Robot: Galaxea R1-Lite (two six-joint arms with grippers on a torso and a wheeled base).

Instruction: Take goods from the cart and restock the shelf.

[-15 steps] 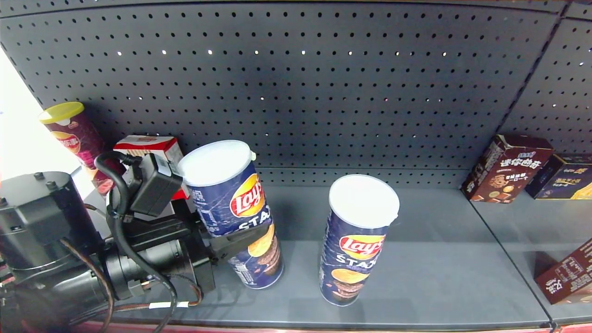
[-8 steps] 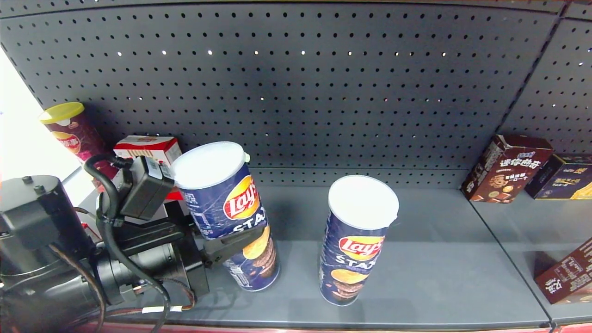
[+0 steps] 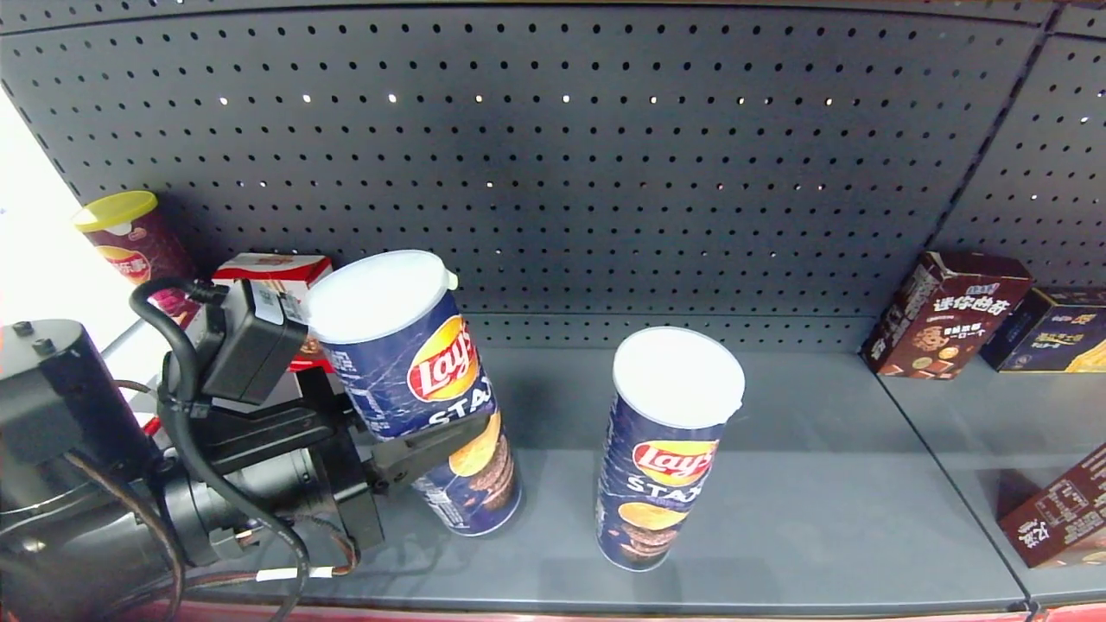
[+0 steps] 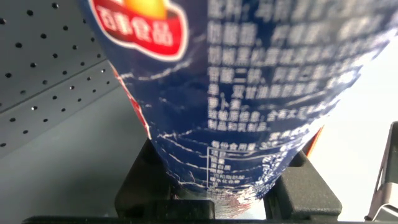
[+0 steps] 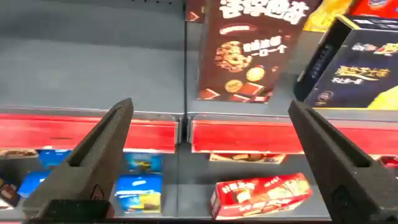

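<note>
On the grey shelf (image 3: 821,484): blue chip can (image 3: 415,389) clamped in left claw (image 3: 436,423)

From the head camera: closed tight on the blue chip can at mid-height, with one black finger (image 3: 432,445) across the front of the label. Tilted, with white lid leaning toward the robot's left and base low over the shelf board near the front; impossible to tell whether touching. Just to its right and apart from it, standing upright, a second blue chip can (image 3: 665,449) with a white lid. Behind the arm at the left end, a maroon can (image 3: 138,242) with a yellow lid and a red-and-white box (image 3: 272,268), both near the perforated back panel (image 3: 605,173). Far to the right, a brown cookie box (image 3: 946,315) and a blue-and-yellow box (image 3: 1050,333) side by side at the back, plus another brown box (image 3: 1058,514) at the front right edge.

From the left wrist: pressed against both sides of the can's lower wall, black fingers (image 4: 146,186) with the printed label between them; grey shelf and back panel beyond.

From the right wrist: right claw (image 5: 230,162) spread wide, with nothing between its two dark fingers. Beyond them, the brown cookie box upright on the grey shelf, the blue-and-yellow box just beside it. Below the red shelf edge (image 5: 249,134), blue packets (image 5: 140,180) and a red box (image 5: 261,190) on a lower level.
</note>
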